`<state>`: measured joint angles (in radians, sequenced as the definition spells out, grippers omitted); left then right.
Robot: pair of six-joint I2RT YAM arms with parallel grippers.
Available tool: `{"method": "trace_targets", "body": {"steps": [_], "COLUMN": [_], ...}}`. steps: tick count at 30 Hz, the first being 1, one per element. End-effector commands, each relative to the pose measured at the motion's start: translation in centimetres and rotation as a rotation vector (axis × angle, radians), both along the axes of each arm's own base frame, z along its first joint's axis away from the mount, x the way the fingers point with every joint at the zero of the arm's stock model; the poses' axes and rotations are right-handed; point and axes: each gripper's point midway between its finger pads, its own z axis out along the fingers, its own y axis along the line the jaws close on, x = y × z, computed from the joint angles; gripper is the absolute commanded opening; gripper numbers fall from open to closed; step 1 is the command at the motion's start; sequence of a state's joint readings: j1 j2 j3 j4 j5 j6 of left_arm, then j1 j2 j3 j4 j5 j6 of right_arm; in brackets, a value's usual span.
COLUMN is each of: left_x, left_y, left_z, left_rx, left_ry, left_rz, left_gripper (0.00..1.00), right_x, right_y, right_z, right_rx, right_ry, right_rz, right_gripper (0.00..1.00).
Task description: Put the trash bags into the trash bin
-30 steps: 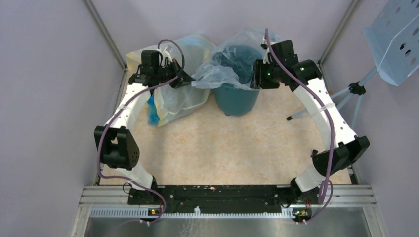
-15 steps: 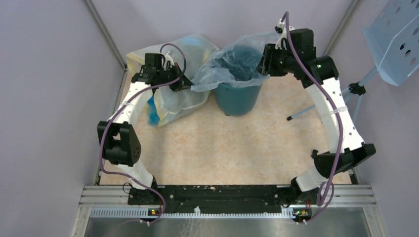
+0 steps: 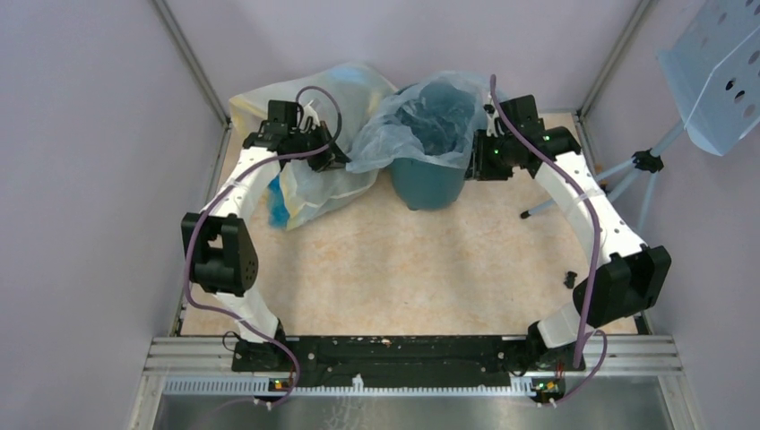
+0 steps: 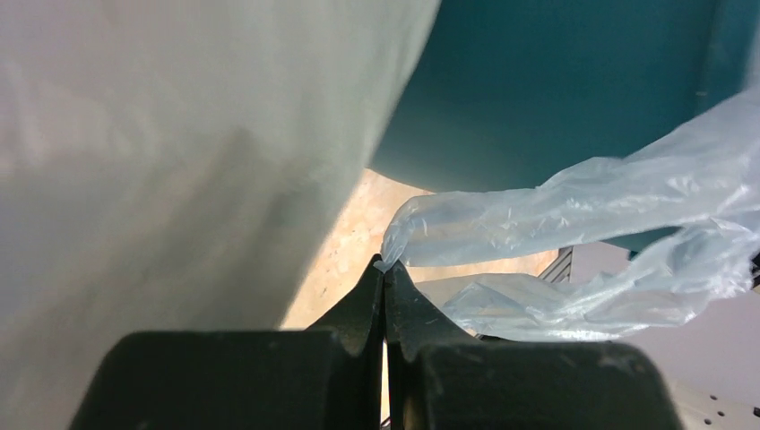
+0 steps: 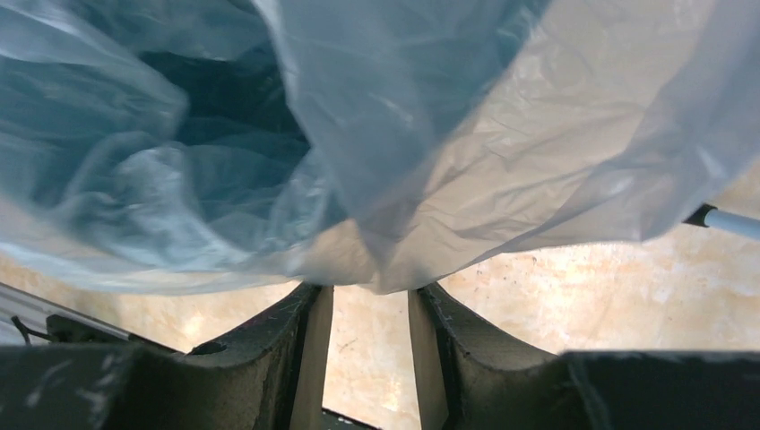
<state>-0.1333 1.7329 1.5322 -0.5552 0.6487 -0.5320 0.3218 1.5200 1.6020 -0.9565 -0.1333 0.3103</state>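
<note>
The dark teal trash bin (image 3: pixel 428 181) stands at the back middle of the floor. The pale-blue trash bag (image 3: pixel 408 121) lies over its mouth, partly sunk inside, with a flap hanging off the left rim. My left gripper (image 3: pixel 339 159) is shut on the tip of that flap, left of the bin; in the left wrist view the jaws (image 4: pixel 385 265) pinch the bag's corner (image 4: pixel 502 228) in front of the bin wall (image 4: pixel 556 90). My right gripper (image 3: pixel 473 164) is at the bin's right side. In the right wrist view it (image 5: pixel 370 294) is open, and the bag (image 5: pixel 502 170) hangs over its fingertips.
A large yellowish bag (image 3: pixel 309 179) with blue items leans against the back left wall, right behind my left gripper; it fills the left of the left wrist view (image 4: pixel 179 134). A tripod (image 3: pixel 627 170) and a perforated panel (image 3: pixel 717 72) stand outside on the right.
My right arm lifted the bag's right edge up and back, then came down beside the bin's right wall. The bag now sits lower over the rim. My left arm came down a little.
</note>
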Motion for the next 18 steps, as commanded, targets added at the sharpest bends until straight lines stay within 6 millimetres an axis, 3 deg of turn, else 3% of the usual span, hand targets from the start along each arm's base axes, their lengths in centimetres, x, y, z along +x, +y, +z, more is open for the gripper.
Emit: {"method": "trace_targets", "body": {"steps": [1,4,10,18], "left_x": [0.5,1.0,2.0,1.9], "left_y": [-0.1,-0.3,-0.7,-0.9], "left_z": [-1.4,-2.0,-0.8,0.4], "left_rx": [0.016,0.014,-0.010,-0.026], "left_ry": [0.016,0.009,-0.061,-0.096], "left_rz": [-0.040,-0.045,-0.056,-0.068], "left_gripper": [0.00,0.00,0.00,0.00], "right_x": [1.8,2.2,1.1,0.3], "right_y": [-0.5,-0.6,-0.3,-0.9], "right_z": [1.2,1.7,6.2,11.4], "right_rx": [0.055,0.070,0.118,0.265], "right_ry": [-0.091,-0.107,-0.225,-0.321], "right_rz": [-0.033,-0.023,0.061,0.023], "right_gripper": [0.35,0.37,0.46,0.59]}}
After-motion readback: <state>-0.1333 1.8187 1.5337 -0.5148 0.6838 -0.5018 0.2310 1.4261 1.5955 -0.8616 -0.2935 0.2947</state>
